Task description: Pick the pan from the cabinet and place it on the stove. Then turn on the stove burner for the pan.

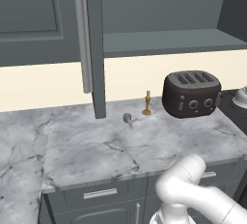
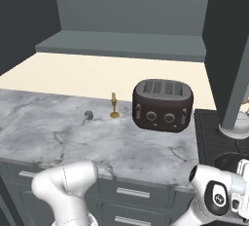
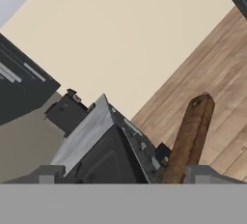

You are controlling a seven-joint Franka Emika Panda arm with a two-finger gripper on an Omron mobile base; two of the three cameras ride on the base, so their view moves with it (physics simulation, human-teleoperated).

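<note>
The cabinet (image 1: 94,49) stands open at the left, with its grey shelf (image 1: 169,42) behind the door. On the worktop (image 1: 96,146) sit a small grey knob-like piece (image 1: 128,118), a little gold stand (image 1: 147,103) and the four-slot toaster (image 1: 191,93). Right of that is the stove (image 2: 206,137) with a white kettle (image 2: 238,122).

The pan (image 2: 227,162) appears to be the dark round shape on the stove's near edge, partly hidden by the hand. The tool (image 3: 128,174) is spread wide, and a brown handle (image 3: 193,131) rises just beside one fingertip (image 3: 207,172), unpinched.

The pan looks rigid, light and smooth. The handle seems the best place to hold it, gripped near the bowl to limit tipping.
</note>
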